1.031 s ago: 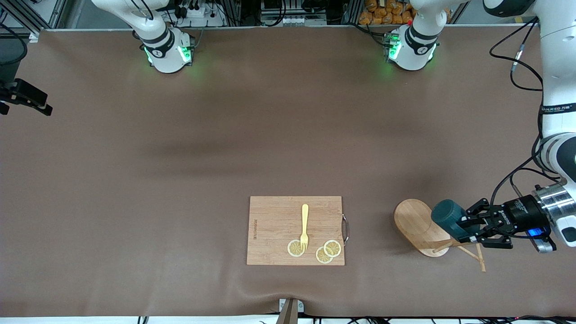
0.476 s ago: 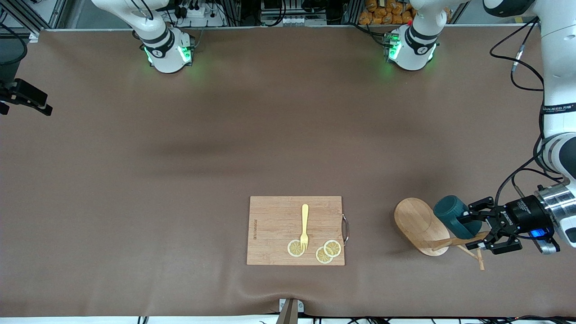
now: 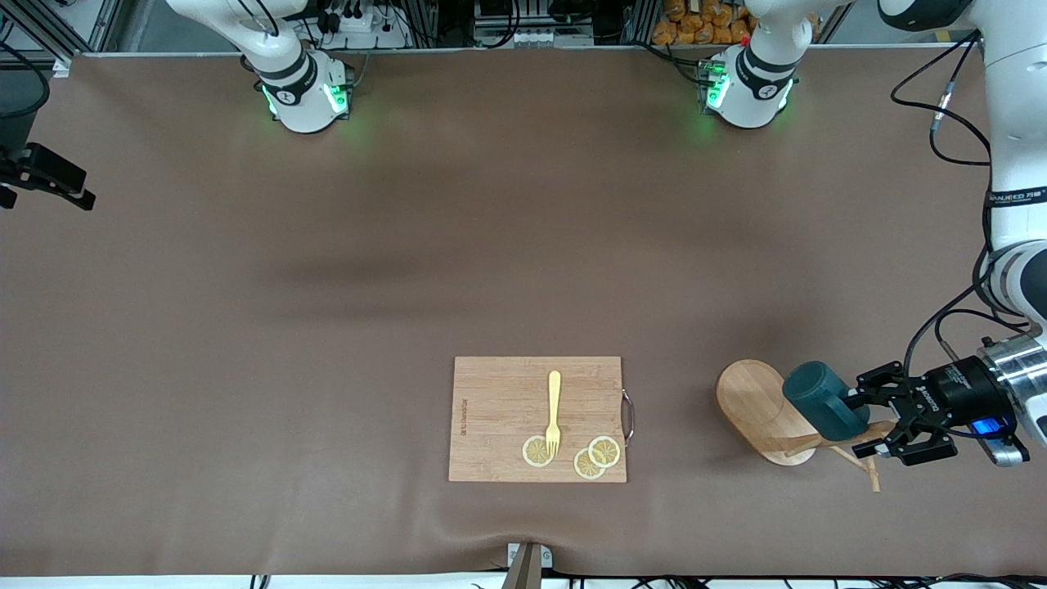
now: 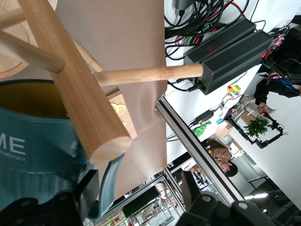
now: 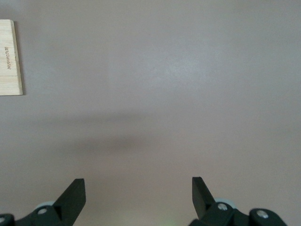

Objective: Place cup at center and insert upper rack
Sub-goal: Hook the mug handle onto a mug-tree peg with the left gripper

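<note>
The bench (image 3: 327, 286) wears a plain brown cover, and its centre (image 3: 523, 270) is bare cloth; the left arm reaches down along its own end of the bench, while the right arm waits at its own end, with the right tool (image 3: 78, 195) over the cover close to that end's edge.

A wooden board (image 3: 499, 409) lies near the camera-side edge, about midway along it, its metal handle (image 3: 627, 415) turned toward the left arm's end; the rack (image 3: 757, 401) stands toward the corner where the camera-side edge meets the left arm's end, oval base flat on the cover, well apart from the board.

The cup (image 3: 818, 397) is up on the rack, against the post just beside the pegs, well away from the centre; in the left wrist view the cup (image 4: 37, 150) shows its tan inside, with the rack's post (image 4: 80, 89) crossing in front of it.

The left tool (image 3: 879, 421) hovers at the cup's handle end over the rack's pegs, jaws spread and not clamped on anything; one of its fingers (image 4: 87, 190) sits just beside the cup's handle.

The right tool (image 5: 136, 188) is spread wide and empty.

On the board lies a yellow fork (image 3: 554, 409), tines on one of three lemon slices (image 3: 604, 451).
</note>
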`<move>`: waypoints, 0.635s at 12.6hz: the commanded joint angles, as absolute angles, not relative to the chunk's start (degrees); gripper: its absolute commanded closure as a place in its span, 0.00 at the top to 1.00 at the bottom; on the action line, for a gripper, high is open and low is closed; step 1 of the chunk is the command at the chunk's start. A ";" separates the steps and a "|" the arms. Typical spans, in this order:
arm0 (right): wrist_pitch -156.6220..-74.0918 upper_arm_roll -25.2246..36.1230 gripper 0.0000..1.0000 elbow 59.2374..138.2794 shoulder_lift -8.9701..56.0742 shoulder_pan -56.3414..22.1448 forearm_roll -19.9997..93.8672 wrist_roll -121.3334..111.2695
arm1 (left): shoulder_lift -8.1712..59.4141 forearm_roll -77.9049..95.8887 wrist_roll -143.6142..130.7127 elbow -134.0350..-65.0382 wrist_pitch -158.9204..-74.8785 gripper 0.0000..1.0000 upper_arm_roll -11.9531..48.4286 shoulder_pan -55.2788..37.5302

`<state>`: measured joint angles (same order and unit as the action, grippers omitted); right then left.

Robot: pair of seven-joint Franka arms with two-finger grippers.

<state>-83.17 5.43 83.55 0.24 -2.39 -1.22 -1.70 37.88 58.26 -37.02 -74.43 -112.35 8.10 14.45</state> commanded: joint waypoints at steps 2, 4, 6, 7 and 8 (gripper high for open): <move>-82.35 5.62 1.00 82.27 0.62 -2.72 -1.76 -1.23 | 38.41 58.98 -35.95 -72.60 -112.85 0.79 8.26 14.41; -82.35 5.62 1.00 82.35 0.62 -2.72 -1.76 -1.23 | 38.41 58.97 -35.86 -72.60 -112.85 0.79 8.26 14.59; -82.35 5.62 1.00 82.35 0.62 -2.72 -1.76 -1.23 | 38.32 58.54 -35.42 -72.68 -112.59 0.79 8.17 14.76; -82.35 5.62 1.00 82.35 0.62 -2.72 -1.76 -1.23 | 38.23 58.27 -35.33 -72.69 -112.15 0.79 7.91 14.77; -82.35 5.62 1.00 82.35 0.62 -2.72 -1.76 -1.23 | 38.06 57.05 -35.16 -72.69 -111.97 0.79 7.48 14.77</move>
<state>-83.17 5.43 83.55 0.24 -2.39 -1.22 -1.70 37.88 58.10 -36.10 -73.56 -112.43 7.86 14.54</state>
